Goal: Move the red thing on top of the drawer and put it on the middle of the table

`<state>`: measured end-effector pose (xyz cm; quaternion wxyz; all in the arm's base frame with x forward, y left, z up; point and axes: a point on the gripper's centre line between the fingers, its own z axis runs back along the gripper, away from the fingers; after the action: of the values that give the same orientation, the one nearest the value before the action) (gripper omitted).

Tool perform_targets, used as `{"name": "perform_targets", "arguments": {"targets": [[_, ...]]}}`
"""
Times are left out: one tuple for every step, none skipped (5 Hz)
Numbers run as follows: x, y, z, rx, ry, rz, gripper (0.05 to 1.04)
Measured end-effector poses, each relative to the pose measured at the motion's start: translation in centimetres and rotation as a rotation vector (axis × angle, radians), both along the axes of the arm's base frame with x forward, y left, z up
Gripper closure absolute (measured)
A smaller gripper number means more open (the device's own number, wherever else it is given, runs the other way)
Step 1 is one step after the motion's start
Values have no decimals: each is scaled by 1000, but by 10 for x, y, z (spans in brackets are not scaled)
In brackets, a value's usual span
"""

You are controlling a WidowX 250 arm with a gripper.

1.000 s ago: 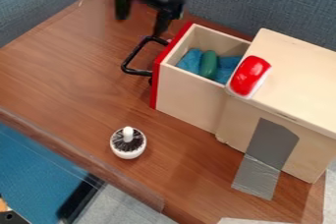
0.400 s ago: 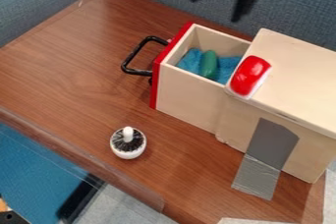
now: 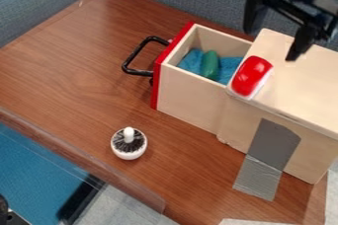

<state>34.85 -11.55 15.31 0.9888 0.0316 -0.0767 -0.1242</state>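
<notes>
Since the earlier frames, the gripper (image 3: 271, 45) has travelled across the view from upper left to upper right and now hangs over the rear part of the wooden box (image 3: 307, 88). Its two fingers are spread apart, with nothing held between them. The red thing (image 3: 252, 75), with a white lower edge, rests on the top of the box at the corner beside the open drawer (image 3: 191, 98); the gripper is apart from it. The drawer has a red front and a black handle (image 3: 125, 66), and contains a blue cloth (image 3: 191, 61) and a green object (image 3: 209, 65). A round white brush (image 3: 129, 150) stands upright on the brown table (image 3: 72, 81). Grey tape (image 3: 269, 145) runs from the side of the box onto the table.
</notes>
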Motion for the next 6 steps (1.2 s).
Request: {"name": "perform_targets", "arguments": {"targets": [[-3, -2, -10, 29, 15, -4, 83], [-10, -2, -23, 70, 51, -8, 83], [-16, 3, -33, 91, 76, -4, 138], [-16, 2, -42, 97, 97, -25, 428], [-15, 7, -42, 108, 104, -13, 502], [-15, 34, -36, 104, 103, 34, 502]]}}
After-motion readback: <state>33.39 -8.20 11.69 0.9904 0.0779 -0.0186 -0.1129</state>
